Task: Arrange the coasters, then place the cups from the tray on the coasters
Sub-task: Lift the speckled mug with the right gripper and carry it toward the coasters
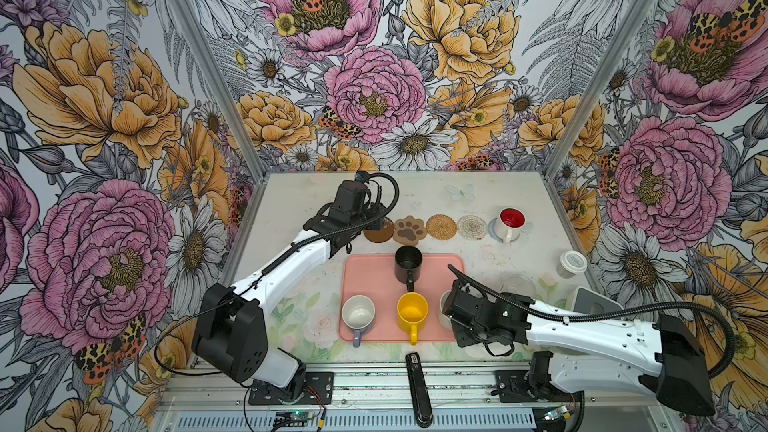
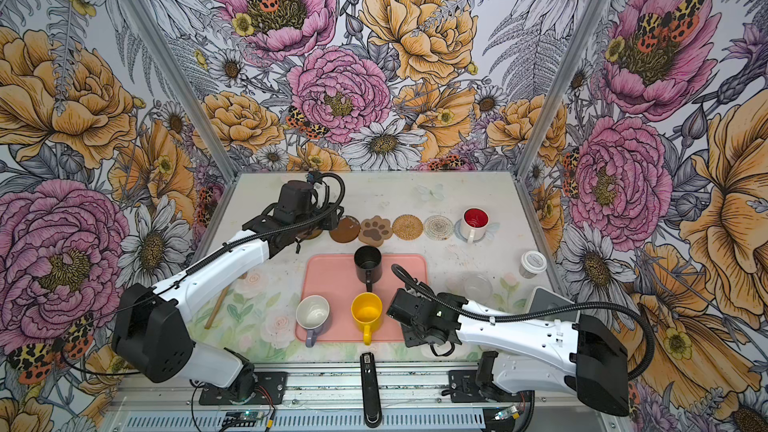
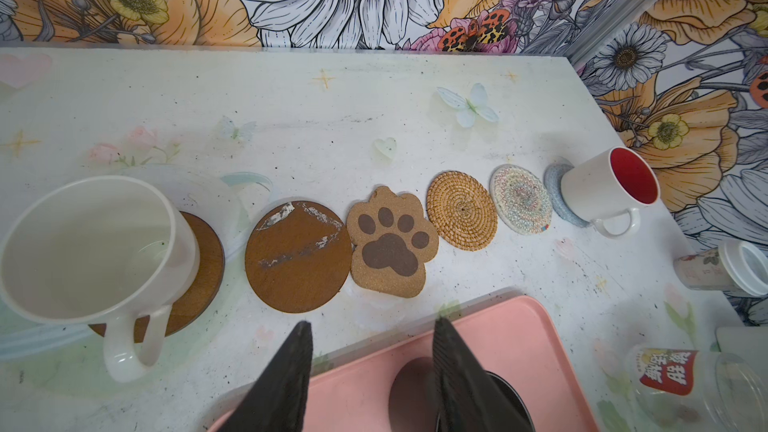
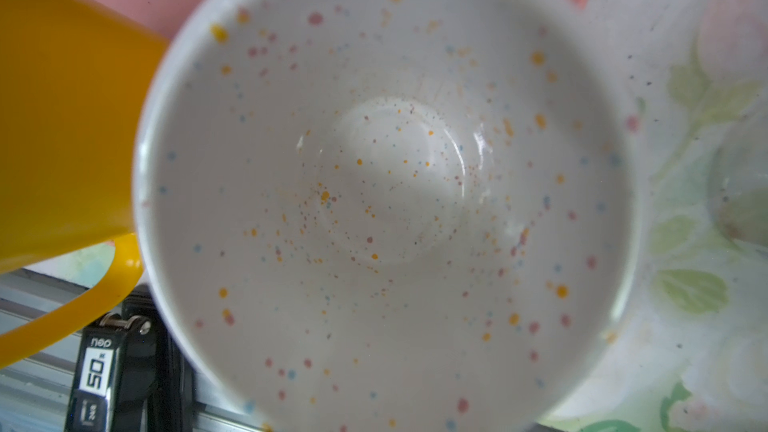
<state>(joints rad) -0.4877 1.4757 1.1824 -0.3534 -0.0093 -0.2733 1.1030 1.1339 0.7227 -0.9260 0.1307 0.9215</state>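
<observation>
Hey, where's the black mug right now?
In both top views the black mug stands on the pink tray at the middle of its far edge, between the yellow mug and the paw-shaped coaster.

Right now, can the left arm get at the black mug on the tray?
Probably yes. The left end effector hangs open near the far edge of the tray. The black mug stands upright close beside it, and nothing lies between them.

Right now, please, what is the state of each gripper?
Left gripper: open, holding nothing.
Right gripper: cannot be told; its jaws are hidden at the speckled cup.
</observation>
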